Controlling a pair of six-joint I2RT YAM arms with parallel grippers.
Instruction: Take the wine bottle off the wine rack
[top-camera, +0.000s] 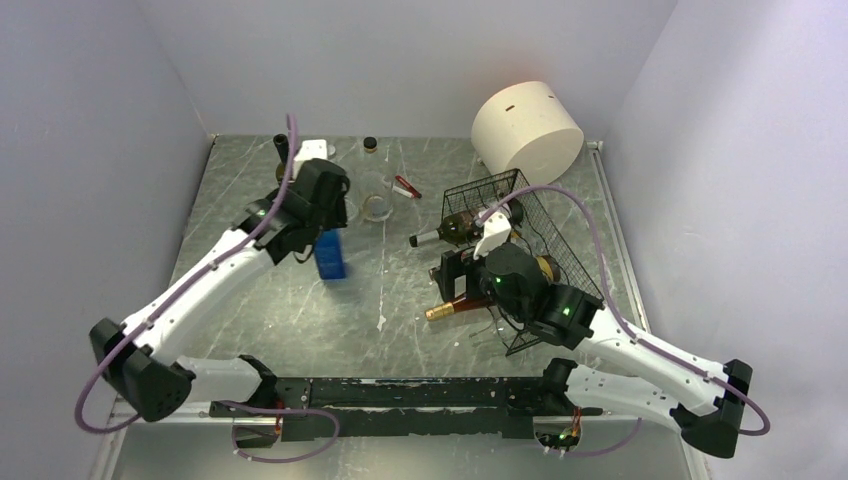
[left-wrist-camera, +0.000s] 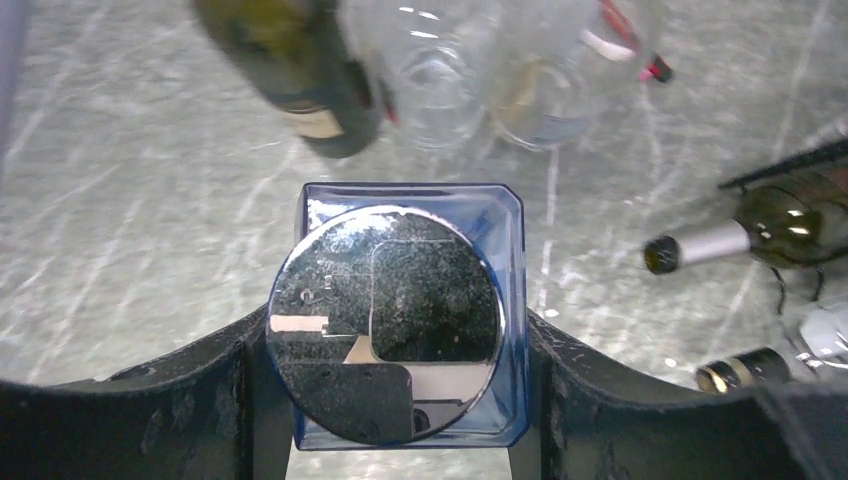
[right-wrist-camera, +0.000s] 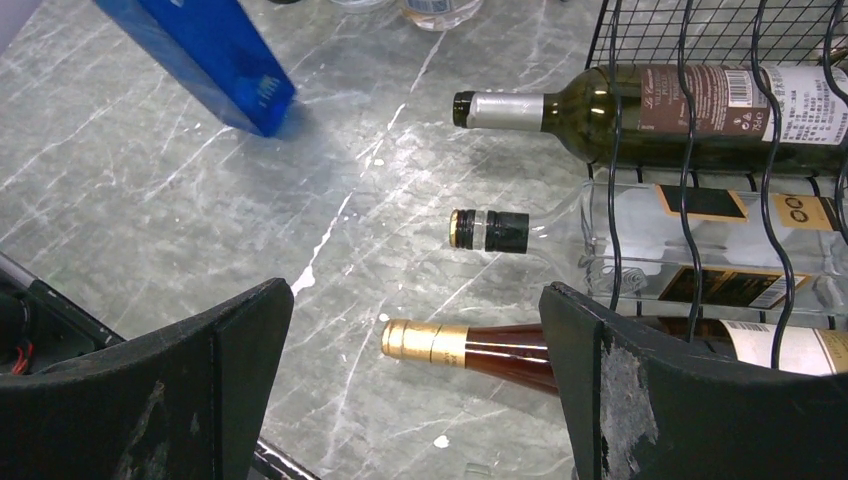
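1. Wine bottle (right-wrist-camera: 640, 110): green glass with a silver foil neck. It lay on its side in the rack (top-camera: 548, 225), at about 3 o'clock from the middle of the table (top-camera: 400, 300). Its neck pointed to 9 o'clock and stuck out past the rack's open end.
2. Two more bottles lay in the rack beside it with their necks the same way. A clear bottle (right-wrist-camera: 700, 250) with a black cap was in the middle, and an amber bottle (right-wrist-camera: 500, 352) with gold foil lay nearest the arms.
3. The right gripper (right-wrist-camera: 415, 300) hung just short of those necks with its fingers wide apart and nothing between them. It faced the amber and clear bottles.
4. The left gripper (left-wrist-camera: 405, 330) was at 9 o'clock on the table. Its fingers were pressed against both sides of a square blue bottle (top-camera: 330, 258) with a mirrored round cap.
5. Two clear bottles stood at 11 o'clock, just beyond the blue bottle, and a dark bottle (top-camera: 281, 147) stood farther out at 10 o'clock.
6. A cream cylinder (top-camera: 527, 130) lay on its side at 1 o'clock, just behind the rack.
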